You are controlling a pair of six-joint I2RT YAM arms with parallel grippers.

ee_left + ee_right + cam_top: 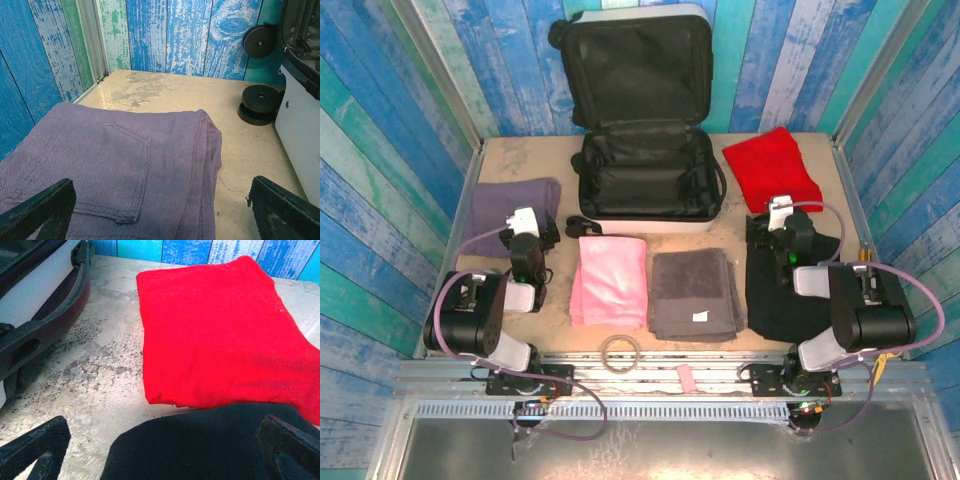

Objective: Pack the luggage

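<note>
Luggage (640, 175): lies open at the far middle of the table, lid propped against the far wall, black lining bare. Nothing is packed yet, I judge.
Purple jeans (115, 160): folded at the far left, close to the left wall, with the luggage's wheels just to their right. They are likely the left arm's first pick.
Left gripper (526, 218): jaws spread wide and empty, hovering at the jeans' near edge. It is best to pinch through all the folded layers so they lift as one.
Pink towel (610, 280), grey towel (695, 293): side by side at the near middle, just in front of the luggage — open room above them for carrying.
Black garment (785, 290): near right, under the right arm.
Right gripper (780, 212): wide open, holding nothing, above the black garment's far edge.
Red cloth (215, 325): far right, beside the luggage's rim — any lift must clear that rim.
</note>
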